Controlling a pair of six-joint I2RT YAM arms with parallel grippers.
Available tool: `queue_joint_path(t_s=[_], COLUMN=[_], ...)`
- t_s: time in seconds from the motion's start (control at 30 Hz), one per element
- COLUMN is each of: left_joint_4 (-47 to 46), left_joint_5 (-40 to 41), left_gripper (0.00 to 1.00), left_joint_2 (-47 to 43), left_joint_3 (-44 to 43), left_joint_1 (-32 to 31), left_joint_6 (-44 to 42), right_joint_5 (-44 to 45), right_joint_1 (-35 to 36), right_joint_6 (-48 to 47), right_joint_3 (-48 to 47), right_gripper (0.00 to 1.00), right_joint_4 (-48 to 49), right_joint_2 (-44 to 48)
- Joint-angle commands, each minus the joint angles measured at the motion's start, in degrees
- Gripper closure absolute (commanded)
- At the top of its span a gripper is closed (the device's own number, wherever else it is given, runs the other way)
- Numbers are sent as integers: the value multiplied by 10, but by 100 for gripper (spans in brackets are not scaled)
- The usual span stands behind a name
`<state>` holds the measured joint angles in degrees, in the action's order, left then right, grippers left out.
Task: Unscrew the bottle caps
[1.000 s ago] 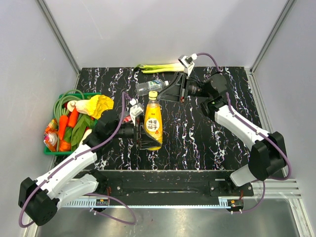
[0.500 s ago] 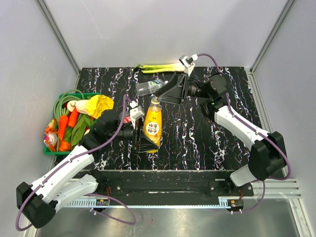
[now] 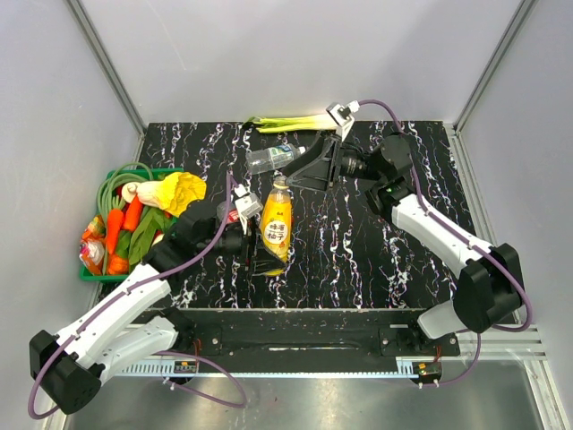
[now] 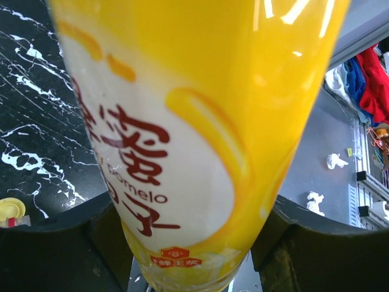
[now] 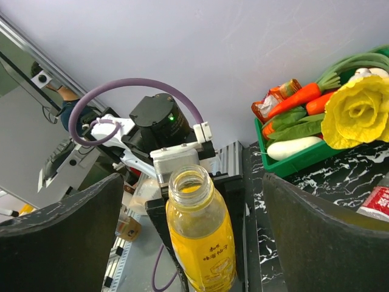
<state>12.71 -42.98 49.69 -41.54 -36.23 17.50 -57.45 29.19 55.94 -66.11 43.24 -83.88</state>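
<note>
One slick, liquid-heavy juice bottle point(image 3: 276, 228) is clamped low on its body by the left gripper point(image 3: 256, 247), likely the firmest hold, while the right gripper point(image 3: 310, 168) gapes wide.

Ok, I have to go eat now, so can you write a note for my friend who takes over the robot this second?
Left gripper: shut on the juice bottle, gripping its lower body.
Right gripper: open, jaws either side of the bottle's mouth, holding nothing.
Done: the juice bottle is uncapped. A small yellow round thing on the table is probably its cap.
Left: the clear bottle lying at the back seems still capped. The red-labelled bottle is mostly hidden by the left arm, and its cap cannot be seen.
</note>
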Motion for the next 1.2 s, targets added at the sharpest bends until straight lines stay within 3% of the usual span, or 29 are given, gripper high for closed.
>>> queue_joint_path(t_s=[0.0,0.7,0.93,1.1,1.17], left_joint_4=[-8,5,4,6,8], left_joint_5=[26,26,25,29,33], left_gripper=[80,80,80,80,79], left_joint_2=[-6,36,42,44,44], left_joint_3=[-29,-53,-57,-56,-55], left_joint_1=[-1,-1,-1,0,0], left_joint_6=[-12,-17,-19,-19,-19], right_joint_5=[18,7,-2,-8,-8], right_joint_1=[2,22,25,25,25], right_joint_6=[-41,-51,-46,-45,-47], right_joint_3=[0,-20,-29,-32,-30], right_gripper=[0,3,34,86,99], right_joint_4=[-34,-73,-76,-76,-79], right_joint_2=[25,-11,-22,-24,-23])
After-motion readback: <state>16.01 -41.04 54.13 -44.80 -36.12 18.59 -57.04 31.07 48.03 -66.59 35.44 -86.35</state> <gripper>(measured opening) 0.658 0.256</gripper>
